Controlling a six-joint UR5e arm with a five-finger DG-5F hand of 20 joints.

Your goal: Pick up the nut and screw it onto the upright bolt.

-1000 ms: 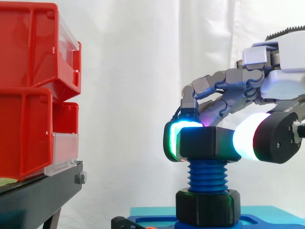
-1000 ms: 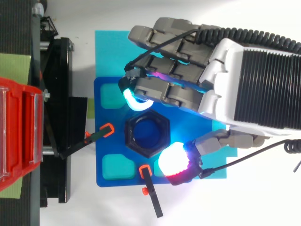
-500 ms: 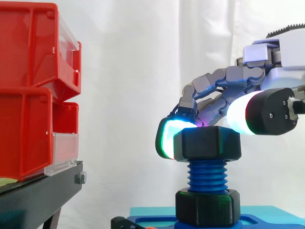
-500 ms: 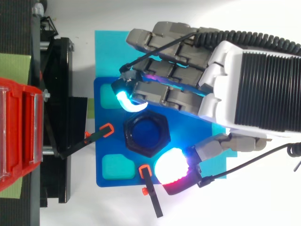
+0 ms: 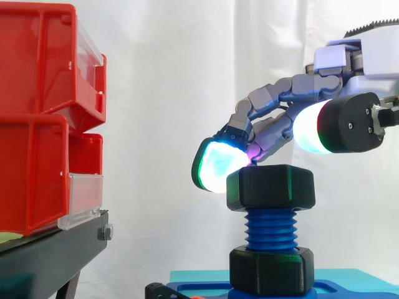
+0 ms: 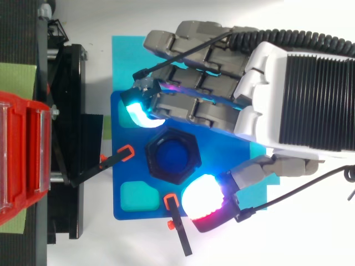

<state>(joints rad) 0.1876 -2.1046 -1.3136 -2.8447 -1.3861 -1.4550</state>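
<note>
Nut (image 5: 270,187) sits on top of upright bolt (image 5: 270,229), axis vertical, threads exposed below. Robot hand (image 6: 277,94) just above it, reaching in from side view's right, fingers spread, holding nothing. Pads (image 5: 215,165) straddle nut. Regrip likely needs straight descent.
</note>
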